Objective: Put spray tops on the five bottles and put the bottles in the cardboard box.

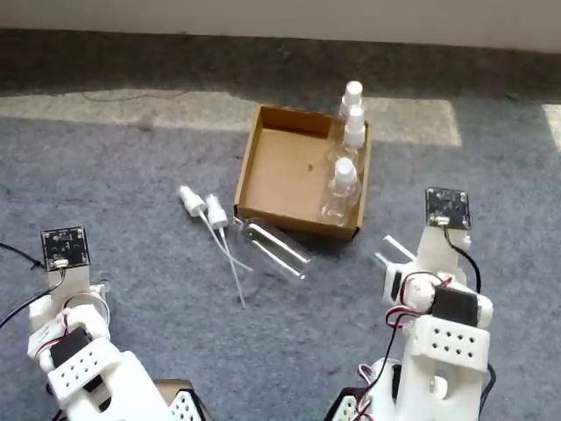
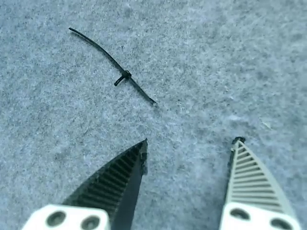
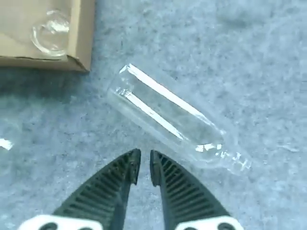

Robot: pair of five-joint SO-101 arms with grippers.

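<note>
Opening the right gripper [image 3: 145, 154] comes first: its jaws stand almost closed and empty, just short of the uncapped bottle [image 3: 168, 115] lying on the carpet [image 3: 268, 57]. Take it mid-body, squarely across (clear plastic may slip). The left gripper [image 2: 189, 141] hangs spread wide over the carpet; two spray tops [image 1: 215, 213] lie farther on, beside the cardboard box [image 1: 249, 167] holding three capped bottles [image 1: 348, 167].

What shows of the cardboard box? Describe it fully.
The cardboard box is brown, shallow and open-topped, with low walls and a mostly bare floor. It sits flat on the grey carpet, turned slightly askew. Three clear bottles with white spray tops are lined up inside it along one wall. An uncapped clear bottle lies on the carpet close to its near wall; whether the two touch is unclear.
</note>
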